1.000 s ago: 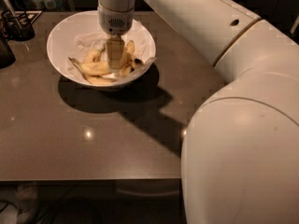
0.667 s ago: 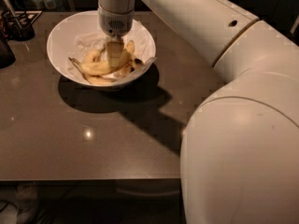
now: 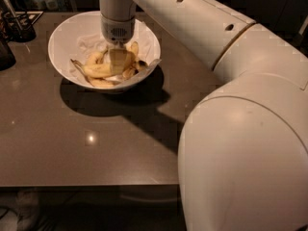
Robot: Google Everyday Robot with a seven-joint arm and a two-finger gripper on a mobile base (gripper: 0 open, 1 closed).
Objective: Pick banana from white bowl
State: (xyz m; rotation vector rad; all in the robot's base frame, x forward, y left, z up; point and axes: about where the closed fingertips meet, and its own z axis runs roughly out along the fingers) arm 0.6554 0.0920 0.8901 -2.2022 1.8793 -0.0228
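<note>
The white bowl (image 3: 62,32) stands on the dark table at the back left. Several bananas lie in it on a white paper lining. The banana (image 3: 97,71), long, curved and yellow with dark tips, lies across the lower left of the bowl. Shorter bananas lie beside and behind it. My gripper (image 3: 118,61) reaches straight down into the middle of the bowl, among the bananas and just right of the long banana. It hides part of the pile.
A dark holder with utensils (image 3: 17,25) and a dark container (image 3: 6,52) stand at the table's far left. The table's front edge (image 3: 91,184) runs across the bottom. My white arm (image 3: 231,105) fills the right side.
</note>
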